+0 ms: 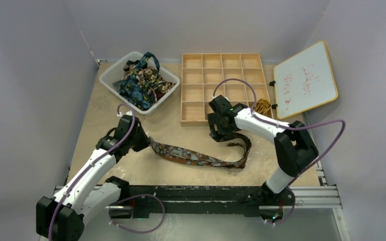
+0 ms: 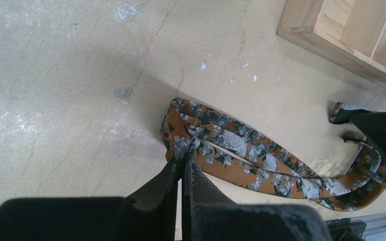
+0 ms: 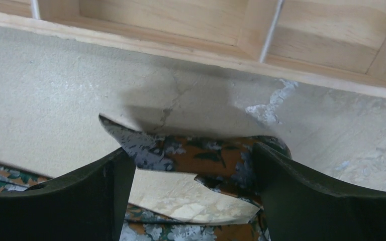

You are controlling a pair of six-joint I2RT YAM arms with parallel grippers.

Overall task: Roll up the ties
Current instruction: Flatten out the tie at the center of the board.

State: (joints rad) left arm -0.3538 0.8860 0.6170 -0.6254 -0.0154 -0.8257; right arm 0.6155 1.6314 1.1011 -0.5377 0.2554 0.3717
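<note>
From the near rail (image 1: 206, 193) the left arm reaches forward and inward, its wrist low over the table (image 1: 130, 173), and the left gripper (image 2: 183, 168) is clenched on one end of a tie (image 2: 251, 150), the fabric bunched into a small fold right at the fingertips. The right arm rises from its base, bends at the elbow and comes back toward the middle, the right gripper (image 3: 191, 165) pointing down with its fingers (image 3: 105, 196) spread wide on either side of the tie's other end; the pointed tip lies between them, by the left finger, and nothing is gripped. The tie is orange-brown with grey and dark green flowers; it lies flat across the middle of the table from left gripper to right, then curls back on itself in a loop near the right gripper. Beyond it stands a wooden tray (image 1: 183, 90) of square compartments, a gold tie (image 1: 262, 106) bunched inside its front right compartment. At the far left a white basket (image 1: 111, 75) holds a heap of blue and brown floral ties (image 1: 140, 80), and at the far right a whiteboard (image 1: 305, 80) leans against the wall
</note>
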